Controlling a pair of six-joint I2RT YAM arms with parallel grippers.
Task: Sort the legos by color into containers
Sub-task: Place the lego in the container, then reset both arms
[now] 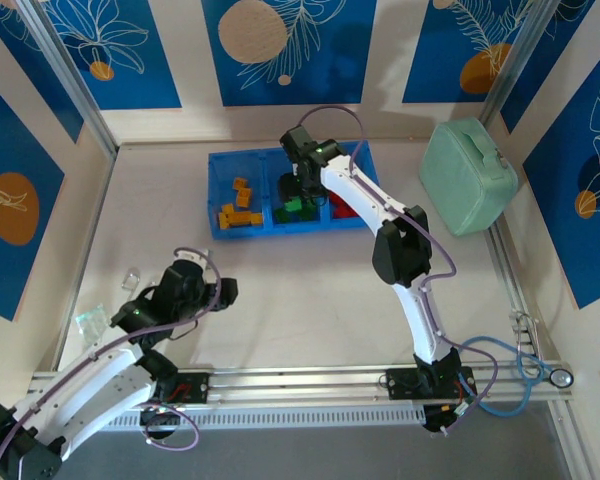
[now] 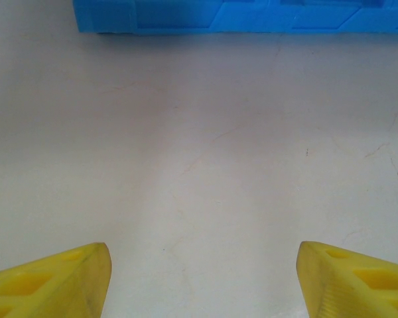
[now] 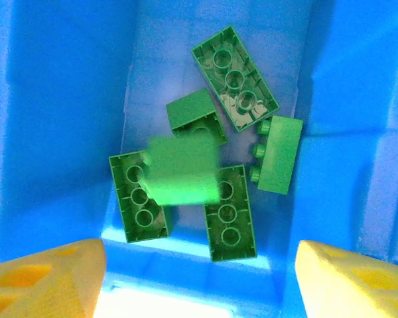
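Green legos (image 3: 232,79) are piled in the middle compartment of the blue tray (image 1: 218,190), yellow-orange bricks (image 1: 238,208) in the left one and red bricks (image 1: 342,209) in the right. One blurred green brick (image 3: 182,171) is seen above the pile, ungripped, between the spread right fingers (image 3: 46,278). The drop-off step is judged in hand. The left fingers (image 2: 53,281) are held apart, empty, over bare tabletop (image 2: 205,152). Next, a lift clear of the tray walls is called for
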